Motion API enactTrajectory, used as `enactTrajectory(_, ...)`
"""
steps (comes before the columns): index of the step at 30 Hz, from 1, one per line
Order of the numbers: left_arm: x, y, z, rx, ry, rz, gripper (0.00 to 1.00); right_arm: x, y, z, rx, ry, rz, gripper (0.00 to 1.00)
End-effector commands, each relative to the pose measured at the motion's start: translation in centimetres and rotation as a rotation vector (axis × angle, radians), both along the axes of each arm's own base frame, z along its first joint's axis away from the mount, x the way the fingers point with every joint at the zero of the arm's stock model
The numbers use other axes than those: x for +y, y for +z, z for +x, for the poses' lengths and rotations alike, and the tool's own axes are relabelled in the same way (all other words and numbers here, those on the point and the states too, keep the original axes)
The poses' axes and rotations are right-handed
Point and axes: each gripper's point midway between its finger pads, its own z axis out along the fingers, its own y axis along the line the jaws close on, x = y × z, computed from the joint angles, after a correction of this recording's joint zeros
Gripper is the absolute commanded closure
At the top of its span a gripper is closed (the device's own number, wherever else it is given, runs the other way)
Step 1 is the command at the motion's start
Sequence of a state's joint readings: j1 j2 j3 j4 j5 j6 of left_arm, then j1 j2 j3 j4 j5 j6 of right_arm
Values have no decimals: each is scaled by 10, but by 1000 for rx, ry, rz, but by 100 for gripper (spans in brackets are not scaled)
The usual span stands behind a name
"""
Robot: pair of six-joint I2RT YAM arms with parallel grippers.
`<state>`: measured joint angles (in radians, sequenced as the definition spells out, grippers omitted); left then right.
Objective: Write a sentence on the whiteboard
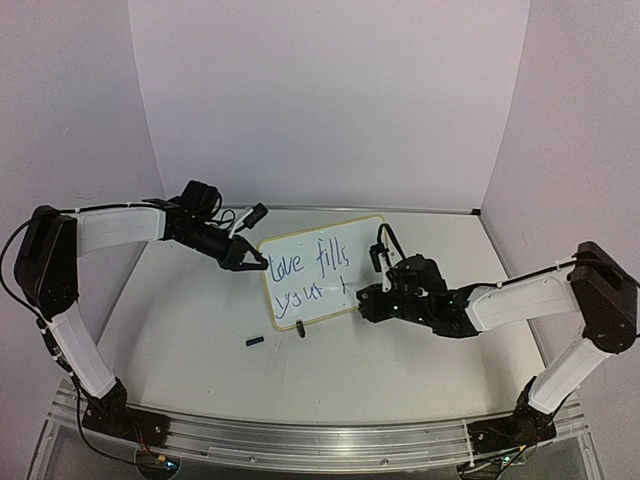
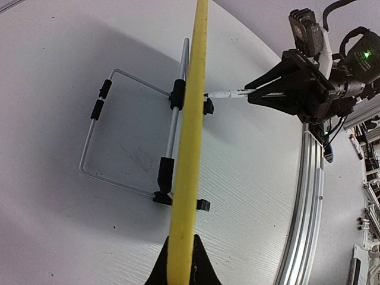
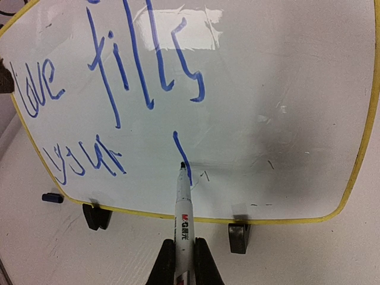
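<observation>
White table [image 1: 200, 330], faint grain, few grey scuffs. Small dark-blue cap [image 1: 254, 341] lying flat on it, left of centre, touching nothing. Ribbed metal rail [image 1: 330, 445] along near table edge. Plain pale walls [image 1: 330, 100] at back and both sides, meeting tabletop.

Left arm: my elbow was folded out to the far left, forearm running inward, wrist angled down. My left gripper [image 1: 250, 262] was pinched tight on the left rim of the whiteboard [image 1: 355, 240]. Right arm mirrored it: elbow out right, forearm low and running inward, wrist roughly level. My right gripper [image 1: 366, 298] was closed on the marker [image 3: 183, 205], fingers [image 3: 203, 264] clamped either side of its barrel, aimed toward my left side.
</observation>
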<state>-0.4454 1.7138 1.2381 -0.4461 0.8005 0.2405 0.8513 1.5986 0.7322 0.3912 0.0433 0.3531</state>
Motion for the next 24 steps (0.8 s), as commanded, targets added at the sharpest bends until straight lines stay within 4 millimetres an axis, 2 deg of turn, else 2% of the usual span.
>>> enactTrajectory(1, 6, -1, 6, -76, 9, 76, 100, -1, 24, 13, -59, -38, 12, 100)
enactTrajectory(7, 6, 0, 6, -77, 9, 75, 100, -4, 15, 14, -45, -58, -10, 100)
enactTrajectory(17, 6, 1, 5, -79, 9, 75, 100, -13, 11, 16, -41, -101, -28, 100)
enactTrajectory(24, 6, 1, 5, -79, 9, 76, 100, -11, 4, 15, -25, -90, -40, 100)
